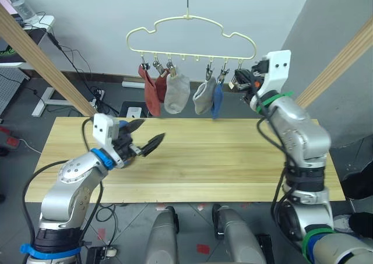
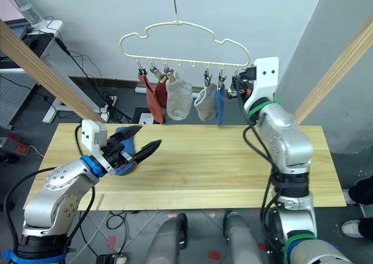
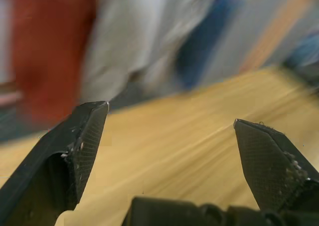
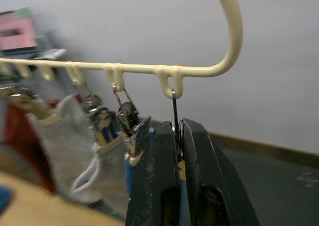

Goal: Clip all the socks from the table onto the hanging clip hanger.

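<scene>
The pale-yellow clip hanger (image 1: pixel 189 20) hangs above the far edge of the table (image 1: pixel 233 159). From its clips hang rust-red socks (image 1: pixel 152 95), two light grey socks (image 1: pixel 176 94) (image 1: pixel 204 98) and a blue sock (image 1: pixel 217 101). My right gripper (image 1: pixel 242 77) is raised at the hanger's right end, shut on the last clip (image 4: pixel 175 111), which hangs empty. My left gripper (image 1: pixel 148 134) hovers low over the table's left part, open with nothing between its fingers. A blue sock (image 2: pixel 120 131) lies on the table right under that hand, partly hidden.
Two slanted wooden poles (image 1: pixel 41 54) (image 1: pixel 341 60) flank the table at its left and right. Behind on the left stand a white desk (image 1: pixel 41 22) and floor cables (image 1: pixel 96 95). The table's middle and right are bare wood.
</scene>
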You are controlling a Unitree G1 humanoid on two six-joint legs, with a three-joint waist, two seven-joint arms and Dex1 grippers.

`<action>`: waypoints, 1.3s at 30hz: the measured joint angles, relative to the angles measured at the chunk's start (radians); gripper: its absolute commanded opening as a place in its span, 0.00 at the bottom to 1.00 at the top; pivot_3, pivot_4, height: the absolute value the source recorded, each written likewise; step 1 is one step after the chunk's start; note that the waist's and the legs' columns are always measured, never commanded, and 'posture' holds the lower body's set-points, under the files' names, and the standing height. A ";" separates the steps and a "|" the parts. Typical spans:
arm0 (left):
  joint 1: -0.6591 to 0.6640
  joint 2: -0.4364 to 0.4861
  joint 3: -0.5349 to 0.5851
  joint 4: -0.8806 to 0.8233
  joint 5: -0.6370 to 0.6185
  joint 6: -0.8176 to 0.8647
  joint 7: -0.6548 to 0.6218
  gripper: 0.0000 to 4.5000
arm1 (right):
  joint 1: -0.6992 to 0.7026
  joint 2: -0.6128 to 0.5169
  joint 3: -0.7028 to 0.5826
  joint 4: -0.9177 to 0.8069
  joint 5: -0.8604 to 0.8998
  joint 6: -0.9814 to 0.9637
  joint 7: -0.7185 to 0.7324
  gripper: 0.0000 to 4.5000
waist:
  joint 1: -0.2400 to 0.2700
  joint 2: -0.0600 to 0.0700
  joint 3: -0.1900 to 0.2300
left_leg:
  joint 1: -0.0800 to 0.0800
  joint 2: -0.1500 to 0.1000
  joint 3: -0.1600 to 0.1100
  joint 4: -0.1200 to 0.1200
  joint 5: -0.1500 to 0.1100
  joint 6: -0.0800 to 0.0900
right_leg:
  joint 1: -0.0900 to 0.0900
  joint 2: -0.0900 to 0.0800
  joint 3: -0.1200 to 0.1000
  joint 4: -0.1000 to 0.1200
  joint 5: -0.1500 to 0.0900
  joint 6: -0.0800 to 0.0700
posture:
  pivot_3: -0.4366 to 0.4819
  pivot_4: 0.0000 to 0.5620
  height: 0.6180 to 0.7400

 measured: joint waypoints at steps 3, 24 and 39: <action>-0.017 0.003 0.000 0.132 0.081 -0.063 0.023 1.00 | -0.019 -0.053 -0.018 0.000 0.084 0.104 0.061 0.00 | -0.002 -0.003 0.003 | -0.001 0.000 0.000 -0.001 0.000 0.000 | 0.000 -0.001 -0.001 -0.001 0.000 0.000 | 0.48 0.64 1.00; -0.451 -0.048 -0.035 0.941 0.307 -0.269 0.142 1.00 | -0.080 -0.078 -0.034 0.039 0.164 0.208 0.059 0.00 | -0.010 -0.005 0.003 | -0.016 -0.002 0.001 0.003 0.000 0.000 | -0.014 -0.001 -0.001 0.003 0.004 0.006 | 0.44 0.62 1.00; -0.384 -0.052 0.000 0.825 0.250 -0.165 0.019 0.16 | -0.080 -0.077 -0.034 0.037 0.180 0.209 0.039 0.00 | -0.012 -0.005 0.003 | -0.014 -0.002 0.001 0.005 0.000 0.000 | -0.014 -0.001 0.000 0.006 0.004 0.007 | 0.45 0.64 1.00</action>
